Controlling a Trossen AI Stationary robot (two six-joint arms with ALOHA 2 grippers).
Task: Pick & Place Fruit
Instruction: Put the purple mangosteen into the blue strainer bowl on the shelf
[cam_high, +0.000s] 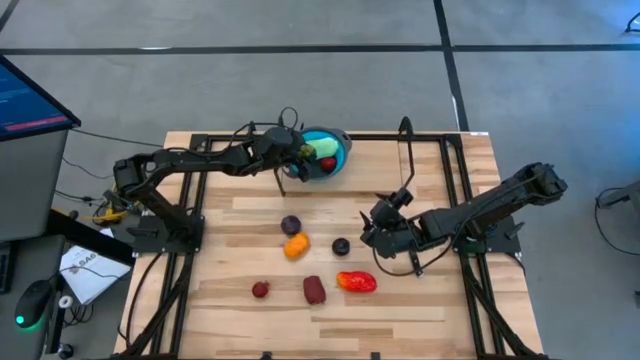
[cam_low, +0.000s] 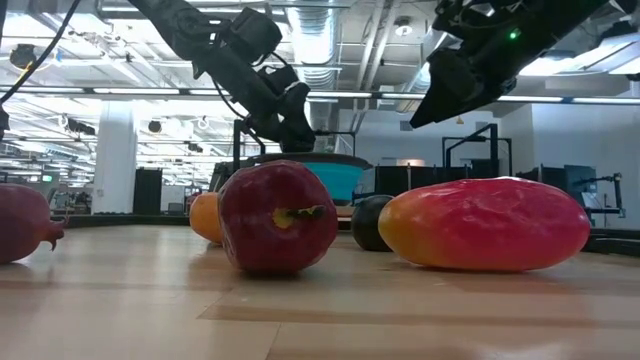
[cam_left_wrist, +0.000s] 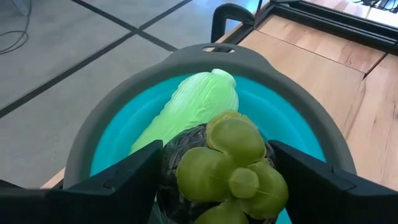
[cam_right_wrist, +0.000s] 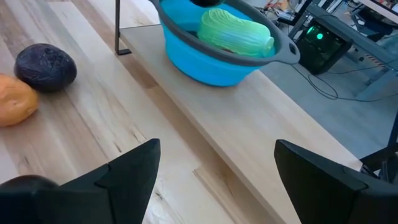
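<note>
Two tools: left tool (cam_left_wrist: 211, 186) open over the round blue bowl (cam_high: 335, 165), straddling an olive-green lumpy fruit (cam_left_wrist: 230, 165); right tool (cam_right_wrist: 214, 180) open, near bowl.

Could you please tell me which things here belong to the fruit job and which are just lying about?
Job: green fruit between the left gripper fingers, red-orange fruit, maroon fruit, orange fruit, blue bowl.
Lying about: monitor, papers.
</note>
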